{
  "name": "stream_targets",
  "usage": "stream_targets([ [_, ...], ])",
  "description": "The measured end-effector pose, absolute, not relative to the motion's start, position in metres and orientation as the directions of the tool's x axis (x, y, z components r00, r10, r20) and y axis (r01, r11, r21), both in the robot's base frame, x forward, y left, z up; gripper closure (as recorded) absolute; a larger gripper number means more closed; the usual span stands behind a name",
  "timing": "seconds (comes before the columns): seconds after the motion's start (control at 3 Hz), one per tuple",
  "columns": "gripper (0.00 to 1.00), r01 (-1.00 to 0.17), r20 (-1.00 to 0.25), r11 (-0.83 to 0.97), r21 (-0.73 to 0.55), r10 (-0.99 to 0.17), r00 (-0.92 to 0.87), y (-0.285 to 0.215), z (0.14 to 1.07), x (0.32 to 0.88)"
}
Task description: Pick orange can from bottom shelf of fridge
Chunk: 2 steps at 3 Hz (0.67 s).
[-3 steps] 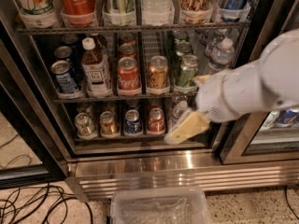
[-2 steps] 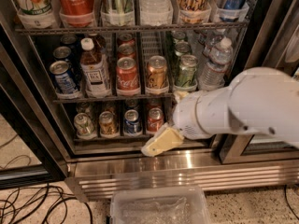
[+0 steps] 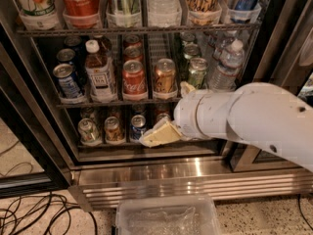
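**Inspector:** Position of the orange can?

**Assessor:** The orange can [image 3: 113, 129] stands upright on the bottom shelf [image 3: 100, 144] of the fridge [image 3: 46, 106]. It is left of the gripper [image 3: 155, 134], at about the same height, and clear of it.

**Inspector:** What lies between them?

**Assessor:** One blue can [image 3: 138, 126], just left of the gripper's tip and beside the orange can. Further left, past the orange can, stands a silvery can [image 3: 88, 130].

**Inspector:** State of the gripper?

**Assessor:** It sits at the front of the bottom shelf, with its cream tip pointing left and slightly down across the shelf's front rail in this view. It is fully open and grips nothing. The orange can is not in it. A reddish can top [image 3: 164, 112] shows just above and behind it and is mostly hidden.

**Inspector:** Surroundings?

**Assessor:** The white arm [image 3: 254, 116] runs from the gripper to the right and leaves the frame.

On the shelf above:
- A red can [image 3: 133, 77] stands up and to the left.
- A bronze can [image 3: 165, 76] stands almost straight above.
- A green can [image 3: 197, 71] stands up and to the right.
- A water bottle [image 3: 226, 67] stands further right.

Below the gripper:
- The ribbed steel base [image 3: 195, 177] is directly under it.
- A clear plastic tub [image 3: 166, 218] sits on the floor below that.
- Black cables [image 3: 29, 214] lie on the floor, down and well to the left.
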<state>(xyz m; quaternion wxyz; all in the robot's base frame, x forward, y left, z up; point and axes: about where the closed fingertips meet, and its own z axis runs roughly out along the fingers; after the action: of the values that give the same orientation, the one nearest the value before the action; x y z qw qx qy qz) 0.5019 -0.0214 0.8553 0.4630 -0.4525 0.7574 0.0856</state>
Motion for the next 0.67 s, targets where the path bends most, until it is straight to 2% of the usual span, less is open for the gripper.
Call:
stream_targets([
  [0.33,0.0,-0.775,-0.783,0.564,-0.286,-0.603,-0.151,-0.008,0.85,0.504],
  [0.67,0.0,-0.781,-0.831,0.578,-0.238,-0.537,-0.145,0.018,0.826,0.508],
])
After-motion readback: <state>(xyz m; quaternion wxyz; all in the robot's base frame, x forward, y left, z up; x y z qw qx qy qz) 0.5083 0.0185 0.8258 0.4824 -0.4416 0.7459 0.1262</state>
